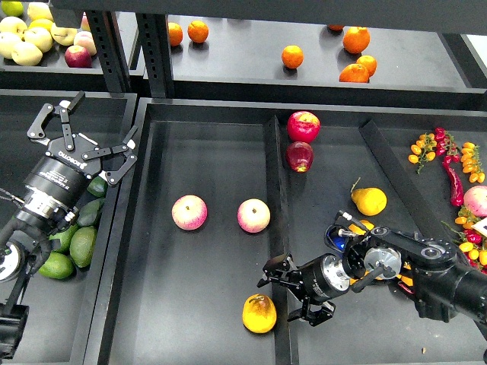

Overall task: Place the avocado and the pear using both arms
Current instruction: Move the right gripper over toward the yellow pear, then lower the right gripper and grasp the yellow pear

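So my right end effector sits spread open just beside the pear at the bottom middle of the frame, not gripping it. My left end effector is open above the avocado pile at lower left. I'd square up and close gently since both fruits look slippery.
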Controlling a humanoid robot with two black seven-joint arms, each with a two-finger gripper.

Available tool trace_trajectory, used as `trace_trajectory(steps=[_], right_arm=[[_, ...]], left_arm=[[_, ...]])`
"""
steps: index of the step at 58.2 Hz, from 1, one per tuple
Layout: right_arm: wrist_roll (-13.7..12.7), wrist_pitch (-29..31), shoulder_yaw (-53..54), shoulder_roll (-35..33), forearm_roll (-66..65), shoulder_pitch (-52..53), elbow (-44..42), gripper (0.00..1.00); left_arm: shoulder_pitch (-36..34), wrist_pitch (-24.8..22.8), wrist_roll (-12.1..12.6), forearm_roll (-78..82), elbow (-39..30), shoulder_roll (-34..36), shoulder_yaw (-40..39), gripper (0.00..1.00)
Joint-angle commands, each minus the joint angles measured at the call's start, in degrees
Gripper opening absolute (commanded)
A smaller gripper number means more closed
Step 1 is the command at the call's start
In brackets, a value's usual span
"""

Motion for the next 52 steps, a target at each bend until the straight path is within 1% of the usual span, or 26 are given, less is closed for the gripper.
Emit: trace_trajectory(steps=[1,18,26,32,52], right_arm=[[0.0,0.0,0.1,0.1,0.0,-0.1,-0.9,0.99],[0.0,0.0,0.4,1.5,0.2,-1.1,-2.3,0.99],[0.0,0.0,0.5,2.9,1.0,-1.6,-5.1,0.99],[0.0,0.0,2.5,3.7,1.3,-2.7,-6.5,0.99],[0.0,0.0,3.5,5.4,1.3,-3.3,-8.9,0.98]], left_arm=[[0.1,-0.1,0.0,0.0,0.0,0.0,0.0,1.00],[0.1,-0.1,0.0,0.0,0.0,0.0,0.0,1.00],[0.1,-0.1,0.0,0.0,0.0,0.0,0.1,1.00],[0.1,-0.1,0.0,0.0,0.0,0.0,0.1,1.00],[0.1,-0.1,0.0,0.0,0.0,0.0,0.2,1.00]])
